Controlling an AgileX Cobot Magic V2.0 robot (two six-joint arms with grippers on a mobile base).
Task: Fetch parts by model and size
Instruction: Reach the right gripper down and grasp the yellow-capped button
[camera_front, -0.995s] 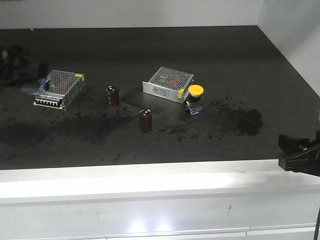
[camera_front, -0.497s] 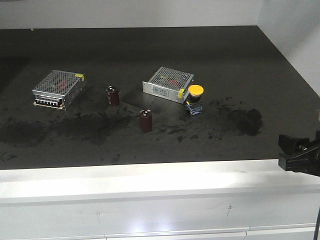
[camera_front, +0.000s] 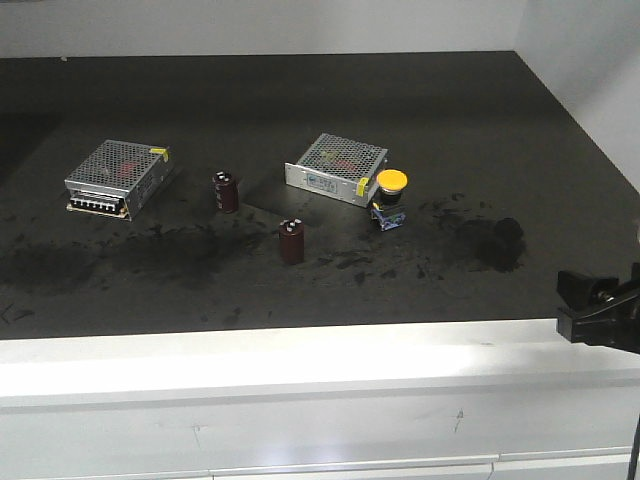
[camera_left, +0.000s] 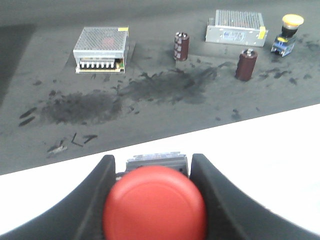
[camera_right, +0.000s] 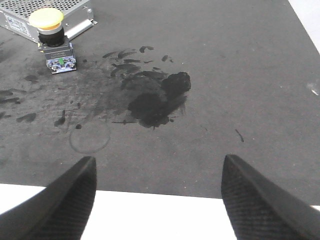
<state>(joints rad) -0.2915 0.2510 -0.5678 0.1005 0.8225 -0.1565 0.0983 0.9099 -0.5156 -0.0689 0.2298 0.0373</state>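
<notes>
Left gripper (camera_left: 150, 161): fingers closed on the red switch (camera_left: 155, 202), one on either side, cap facing the wrist camera.
Right gripper (camera_right: 159, 162): fingers spread wide above the smudged mat (camera_right: 240, 75).
Yellow switch (camera_right: 51, 40): upright on the mat, well ahead of the right fingers and off to their left, just beside a box (camera_right: 80, 15).

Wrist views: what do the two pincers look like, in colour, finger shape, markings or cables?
Both the left pincer and the right pincer are matte black, with broad prongs that curve to rounded tips. No markings, labels or cables show on them. The arms behind them are not visible in the wrist views.
</notes>
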